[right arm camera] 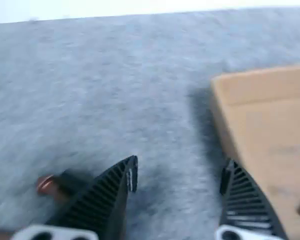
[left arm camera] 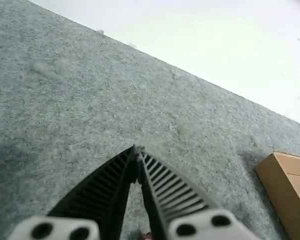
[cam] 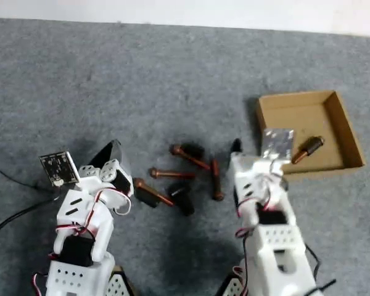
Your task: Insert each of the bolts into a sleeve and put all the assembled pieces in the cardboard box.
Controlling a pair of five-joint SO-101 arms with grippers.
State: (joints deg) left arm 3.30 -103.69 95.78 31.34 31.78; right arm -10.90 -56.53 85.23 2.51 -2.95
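Several copper bolts and black sleeves lie in a loose cluster mid-table: a bolt by a sleeve (cam: 187,153), a bare bolt (cam: 171,174), another bare bolt (cam: 216,179), a bolt with a sleeve (cam: 149,192) and a lone sleeve (cam: 182,198). One assembled piece (cam: 308,148) lies inside the cardboard box (cam: 337,116) at the right. My left gripper (cam: 113,152) (left arm camera: 136,150) is shut and empty, left of the cluster. My right gripper (right arm camera: 180,175) (cam: 242,150) is open and empty, between the cluster and the box (right arm camera: 270,125). The bolt by a sleeve (right arm camera: 55,184) lies beside one finger.
Grey carpet covers the table, with a pale strip along the far edge. A corner of the box (left arm camera: 285,182) appears in the left wrist view. Black cables trail by the left arm's base (cam: 12,213). Open carpet stretches behind the cluster.
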